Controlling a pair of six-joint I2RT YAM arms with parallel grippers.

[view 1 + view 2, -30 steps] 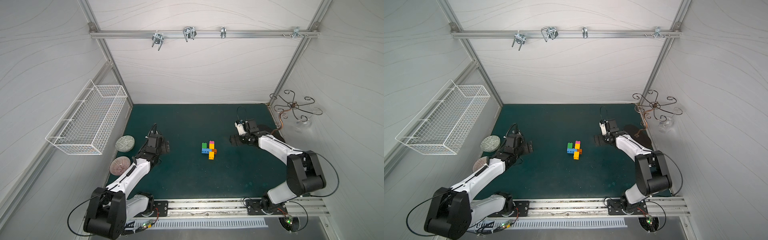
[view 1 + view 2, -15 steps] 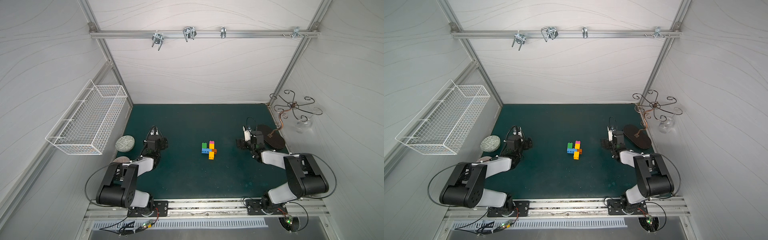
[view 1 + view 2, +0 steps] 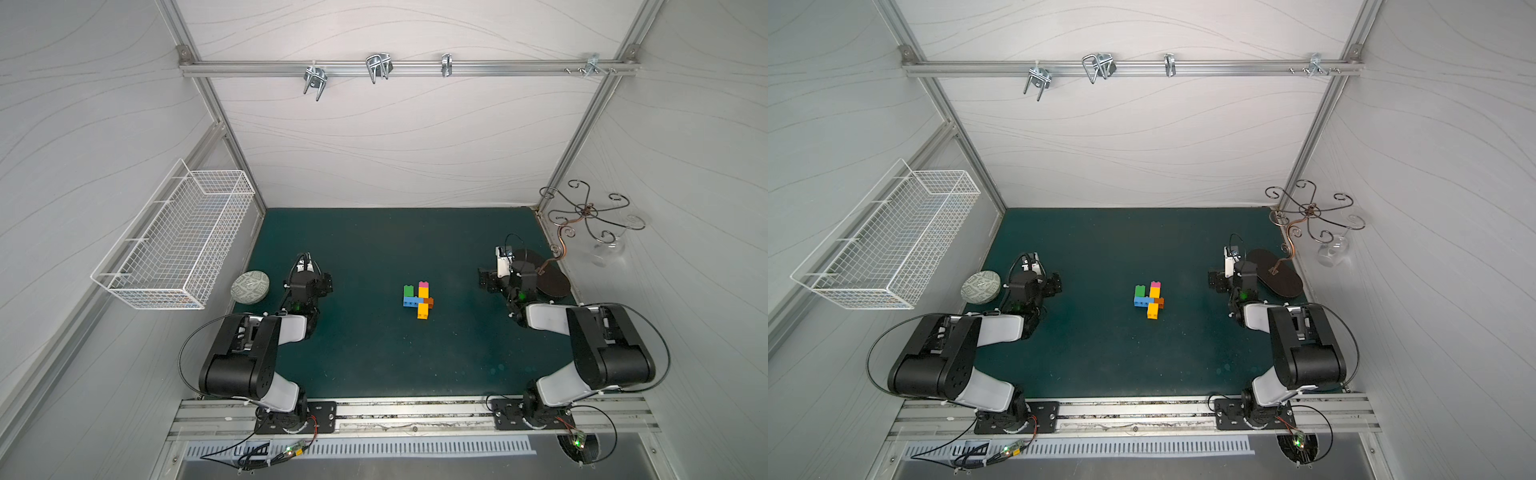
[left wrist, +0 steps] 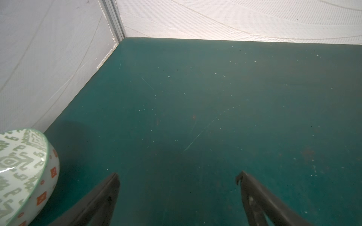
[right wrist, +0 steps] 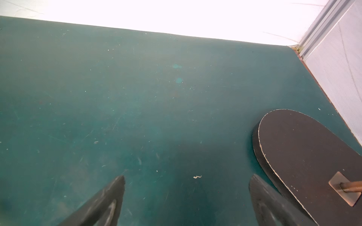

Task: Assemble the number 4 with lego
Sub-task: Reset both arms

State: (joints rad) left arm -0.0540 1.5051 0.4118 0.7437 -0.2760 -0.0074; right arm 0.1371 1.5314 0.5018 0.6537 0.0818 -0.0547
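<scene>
While both arms sat folded low near their bases, the green mat (image 3: 374, 357) stretched between them. The wire basket (image 3: 174, 245) hung on the left wall. The hook stand (image 3: 588, 212) rose in the far right corner from its dark oval base (image 5: 303, 148). A patterned bowl (image 4: 23, 168) sat at the mat's left edge, just beside the left arm.

The left gripper (image 4: 179, 176) had its jaws spread wide over bare mat and held nothing. The right gripper (image 5: 187, 180) was likewise parted and empty, with one finger near the oval base.

The number 4 (image 3: 419, 300) lay flat around the middle of the mat. It was between the grippers and touched by neither, to the left gripper's right and the right gripper's left. Its long axis, the stem, ran front to back, crosswise to the line joining the grippers. The pink brick (image 3: 423, 285) was farthest, then the upper yellow brick (image 3: 423, 292), the orange brick (image 3: 429, 301) and the lower yellow brick (image 3: 423, 311) nearest. The blue brick (image 3: 411, 301) reached off the stem toward the left arm, with the green brick (image 3: 408, 289) on its far side.

In both top views the right gripper looked somewhat nearer. Neither wrist camera caught the figure. At this size I could not tell whether the orange brick was fully seated. I judged the figure complete. Any last press would suit the right arm, reaching to its left.
</scene>
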